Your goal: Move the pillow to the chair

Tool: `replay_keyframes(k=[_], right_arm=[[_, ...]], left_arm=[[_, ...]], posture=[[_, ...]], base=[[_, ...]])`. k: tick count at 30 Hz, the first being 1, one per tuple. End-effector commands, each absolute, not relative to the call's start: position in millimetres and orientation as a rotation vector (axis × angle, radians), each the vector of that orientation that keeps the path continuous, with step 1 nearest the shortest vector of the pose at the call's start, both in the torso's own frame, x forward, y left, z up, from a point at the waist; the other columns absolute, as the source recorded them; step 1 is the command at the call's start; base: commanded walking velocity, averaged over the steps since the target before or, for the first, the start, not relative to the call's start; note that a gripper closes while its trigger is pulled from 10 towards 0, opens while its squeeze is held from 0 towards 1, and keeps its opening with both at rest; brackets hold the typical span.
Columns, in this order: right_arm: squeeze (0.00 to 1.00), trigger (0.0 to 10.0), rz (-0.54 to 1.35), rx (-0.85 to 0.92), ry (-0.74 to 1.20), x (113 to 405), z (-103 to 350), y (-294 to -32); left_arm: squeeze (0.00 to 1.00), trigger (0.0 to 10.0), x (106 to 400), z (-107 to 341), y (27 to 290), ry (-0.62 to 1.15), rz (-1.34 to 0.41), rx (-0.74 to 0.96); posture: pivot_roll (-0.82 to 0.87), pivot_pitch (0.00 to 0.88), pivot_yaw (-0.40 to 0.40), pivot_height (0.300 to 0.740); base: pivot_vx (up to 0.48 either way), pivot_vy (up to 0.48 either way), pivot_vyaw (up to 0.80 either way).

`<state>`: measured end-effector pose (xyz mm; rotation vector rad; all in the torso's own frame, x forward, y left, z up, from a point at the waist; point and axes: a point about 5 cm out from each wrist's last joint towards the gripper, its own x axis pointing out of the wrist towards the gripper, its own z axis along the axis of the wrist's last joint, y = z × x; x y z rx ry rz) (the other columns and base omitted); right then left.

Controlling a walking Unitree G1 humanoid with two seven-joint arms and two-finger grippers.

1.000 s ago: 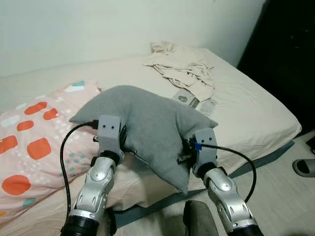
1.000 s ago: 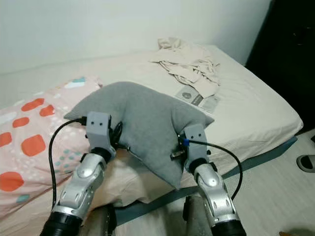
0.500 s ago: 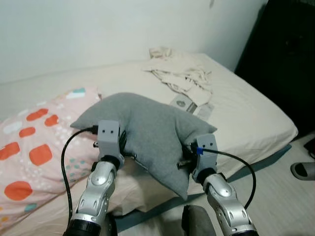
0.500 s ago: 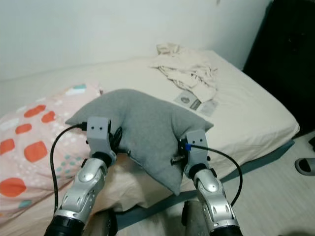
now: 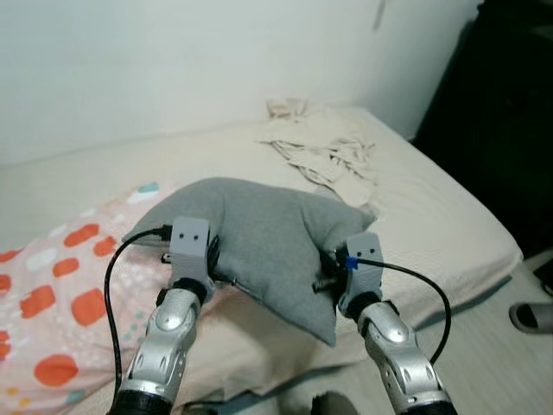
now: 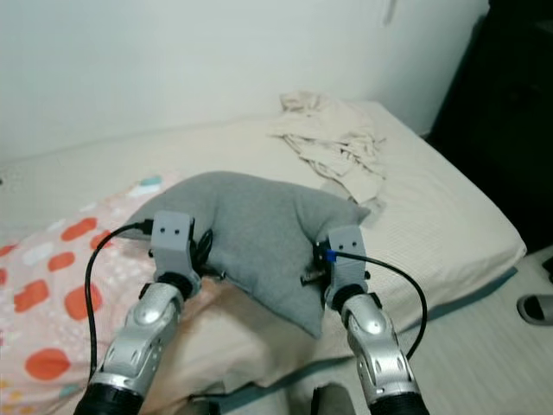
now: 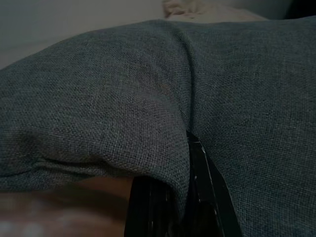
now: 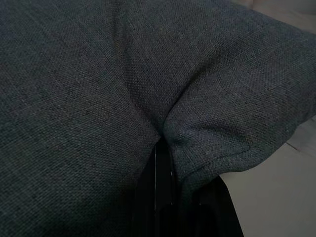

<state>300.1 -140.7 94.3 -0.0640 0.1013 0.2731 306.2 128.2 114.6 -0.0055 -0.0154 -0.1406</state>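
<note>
A cream bed [image 5: 449, 207] against a white wall [image 5: 173, 60] — dark wardrobe [image 5: 505, 112] on the right.

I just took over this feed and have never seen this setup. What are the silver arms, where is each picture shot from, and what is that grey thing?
The two silver arms belong to a humanoid robot. Two pictures come from a stereo camera on its head, looking forward and down at a bed. The other two come from cameras on its wrists, looking along the black fingers into grey cloth.

The grey thing is a pillow, held up in front of the robot, above the bed's near edge. The left gripper pinches a fold on one side, the right gripper on the other; both sets of jaws are closed on fabric.

On the bed lie a pink quilt with orange patches to the robot's left and crumpled cream clothing near the wall. A slipper lies on the floor to the right.
</note>
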Motion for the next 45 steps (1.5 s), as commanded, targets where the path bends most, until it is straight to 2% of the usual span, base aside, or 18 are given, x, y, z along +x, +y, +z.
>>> replay_keyframes(k=[1, 10, 22, 27, 29, 35, 40, 45], right_arm=[[0.0, 10.0, 0.279, -0.069, 0.105, 297, 90, -141], [0.0, 10.0, 0.31, -0.06, 0.116, 292, 84, -138], [0.0, 10.0, 0.314, -0.071, 0.131, 284, 75, -139], [0.0, 10.0, 0.355, -0.095, 0.25, 278, 49, -134], [0.0, 10.0, 0.389, -0.148, 0.346, 267, 23, -134], [0.0, 10.0, 0.376, -0.156, 0.387, 253, 6, -139], [0.0, 10.0, 0.338, -0.118, 0.395, 253, 2, -143], [0.0, 10.0, 0.319, -0.17, 0.474, 246, -17, -149]], left_arm=[[0.0, 10.0, 304, 113, 136, -0.029, -0.125, 0.018], [0.0, 10.0, 300, 108, 140, -0.032, -0.16, 0.0], [0.0, 10.0, 292, 98, 138, -0.021, -0.201, -0.015], [0.0, 10.0, 287, 79, 137, 0.048, -0.213, 0.017], [0.0, 10.0, 281, 61, 137, 0.11, -0.218, 0.053], [0.0, 10.0, 271, 36, 142, 0.198, -0.192, 0.067], [0.0, 10.0, 266, 25, 140, 0.239, -0.214, 0.06], [0.0, 10.0, 254, 4, 141, 0.325, -0.202, 0.079]], posture=[[0.01, 0.111, -0.032, 0.659], [0.01, 0.111, -0.031, 0.659], [0.0, 0.11, -0.031, 0.707], [0.0, 0.103, -0.031, 0.707], [0.0, 0.096, -0.031, 0.707], [0.01, 0.093, -0.04, 0.707], [0.01, 0.091, -0.04, 0.707], [0.0, 0.09, -0.035, 0.707]], base=[[0.0, 0.0, 0.0], [0.0, 0.0, 0.0], [0.0, 0.0, 0.0], [0.0, 0.0, 0.0], [0.0, 0.0, 0.0], [0.0, 0.0, 0.0], [0.0, 0.0, 0.0], [0.0, 0.0, 0.0]])
